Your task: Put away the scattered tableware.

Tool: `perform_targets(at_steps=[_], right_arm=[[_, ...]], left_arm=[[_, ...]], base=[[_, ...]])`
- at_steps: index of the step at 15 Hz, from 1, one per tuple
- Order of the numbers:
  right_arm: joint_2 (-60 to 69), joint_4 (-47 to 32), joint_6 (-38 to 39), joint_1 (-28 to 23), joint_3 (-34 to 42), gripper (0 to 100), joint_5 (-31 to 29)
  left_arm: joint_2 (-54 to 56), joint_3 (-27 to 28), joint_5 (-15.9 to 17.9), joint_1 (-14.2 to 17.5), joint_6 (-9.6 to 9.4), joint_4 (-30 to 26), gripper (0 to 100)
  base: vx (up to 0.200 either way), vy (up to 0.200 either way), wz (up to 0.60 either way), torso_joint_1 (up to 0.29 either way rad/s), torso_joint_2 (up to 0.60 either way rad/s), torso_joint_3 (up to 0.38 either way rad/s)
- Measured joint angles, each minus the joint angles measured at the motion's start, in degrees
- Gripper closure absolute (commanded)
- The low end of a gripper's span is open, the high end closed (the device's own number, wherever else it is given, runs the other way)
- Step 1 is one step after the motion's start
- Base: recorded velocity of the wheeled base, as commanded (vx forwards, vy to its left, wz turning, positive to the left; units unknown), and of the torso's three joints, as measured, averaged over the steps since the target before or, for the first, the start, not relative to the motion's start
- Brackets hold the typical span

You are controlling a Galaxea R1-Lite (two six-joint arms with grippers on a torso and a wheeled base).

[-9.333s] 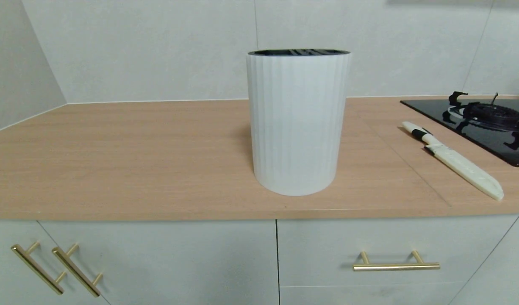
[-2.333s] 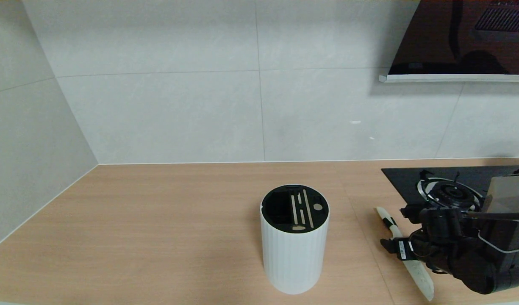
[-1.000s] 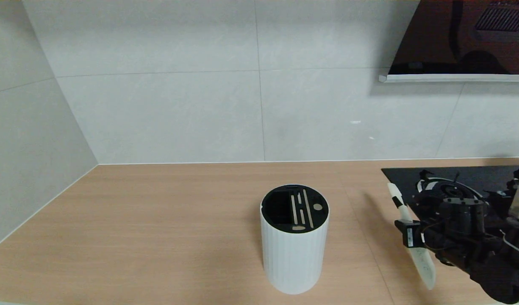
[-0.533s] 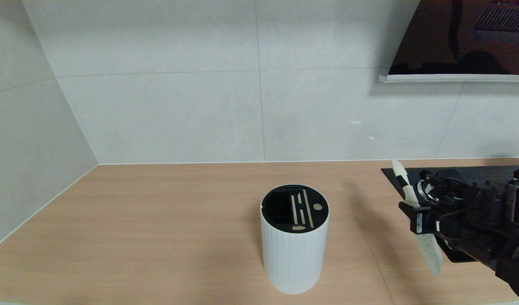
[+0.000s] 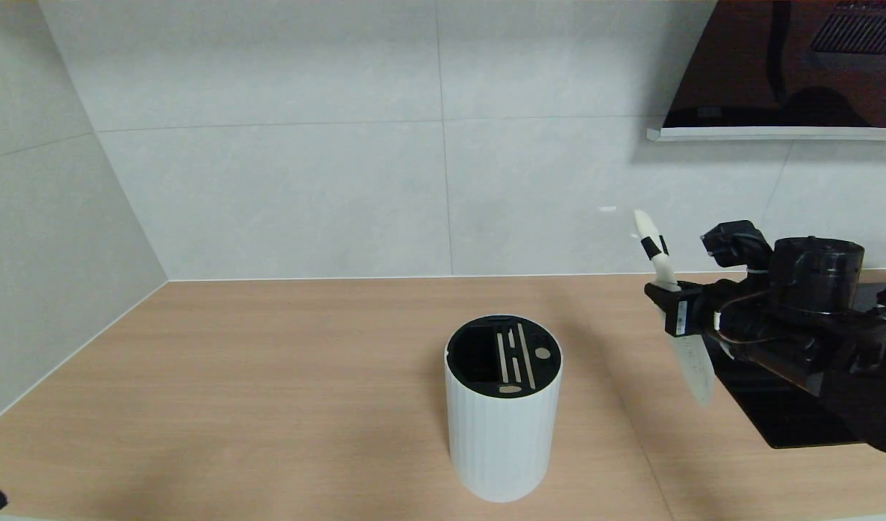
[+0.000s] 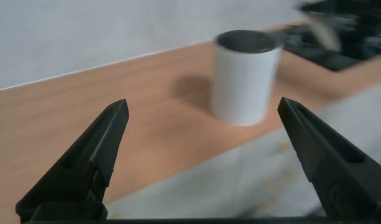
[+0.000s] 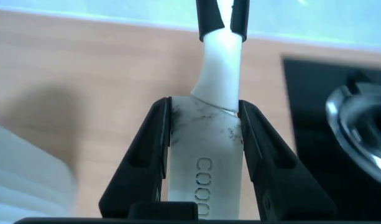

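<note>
The right gripper (image 7: 204,158) pinches a white marbled knife (image 5: 692,365) with 1 black handle band, blade down, right of the ribbed white knife block (image 5: 502,427); the left gripper (image 6: 202,143) is spread wide.

The knife block (image 5: 502,412) stands on the countertop (image 5: 269,376). The knife (image 5: 692,362) is aloft at its 2 o'clock, the hob (image 5: 790,427) at 3.

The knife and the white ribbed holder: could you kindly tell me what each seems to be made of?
Knife: likely ceramic or plastic. The blade is matt cream-white with faint dark marbling rather than shiny steel, and the handle is white with a black band.
Holder: probably plastic. It has a matt white ribbed wall, and its top is black with slots.
</note>
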State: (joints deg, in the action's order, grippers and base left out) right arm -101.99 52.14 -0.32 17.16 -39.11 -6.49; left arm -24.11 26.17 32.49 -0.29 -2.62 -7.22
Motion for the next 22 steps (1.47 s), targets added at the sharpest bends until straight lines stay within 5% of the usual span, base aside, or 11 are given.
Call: perform_targets(at_steps=[2,5,7,8,9,13,15,18,22], right_arm=[[1.5,-4.4,0.2,3.4,-3.7,100,0.3],[4.0,-8.4,0.3,10.4,-7.6,100,-0.1],[5.9,-8.9,0.3,14.8,-7.6,100,-1.4],[6.8,-9.0,0.4,17.1,-7.1,100,-2.4],[7.5,-9.3,0.4,19.6,-6.7,100,-4.1],[8.7,-11.2,1.4,27.7,-5.7,100,-8.1],[9.0,-11.2,2.1,30.2,-5.3,100,-8.5],[9.4,-10.8,1.9,32.0,-4.4,100,-8.4],[9.7,-10.6,2.0,35.2,-3.8,100,-8.5]], left_arm=[[-9.7,5.7,3.6,-1.9,-1.32,0.3,0],[-24.2,12.3,5.5,-9.4,-2.35,4.3,0],[-32.8,13.4,6.0,-14.7,-1.78,12.4,0],[-37.0,13.0,6.1,-16.8,0.33,17.7,0],[-40.5,12.2,6.2,-18.6,3.82,22.7,0],[-50.1,8.6,6.3,-25.2,22.82,39.0,0],[-53.9,8.1,5.7,-27.7,33.62,48.8,0],[-58.6,9.7,-1.7,-30.4,48.10,57.5,0],[-63.0,11.2,-6.7,-33.3,49.37,62.0,0]], base=[[0.000,0.000,0.00,0.000,0.00,0.000],[0.000,0.000,0.00,0.000,0.00,0.000],[0.000,0.000,0.00,0.000,0.00,0.000],[0.000,0.000,0.00,0.000,0.00,0.000],[0.000,0.000,0.00,0.000,0.00,0.000],[0.000,0.000,0.00,0.000,0.00,0.000],[0.000,0.000,0.00,0.000,0.00,0.000],[0.000,0.000,0.00,0.000,0.00,0.000],[0.000,0.000,0.00,0.000,0.00,0.000]])
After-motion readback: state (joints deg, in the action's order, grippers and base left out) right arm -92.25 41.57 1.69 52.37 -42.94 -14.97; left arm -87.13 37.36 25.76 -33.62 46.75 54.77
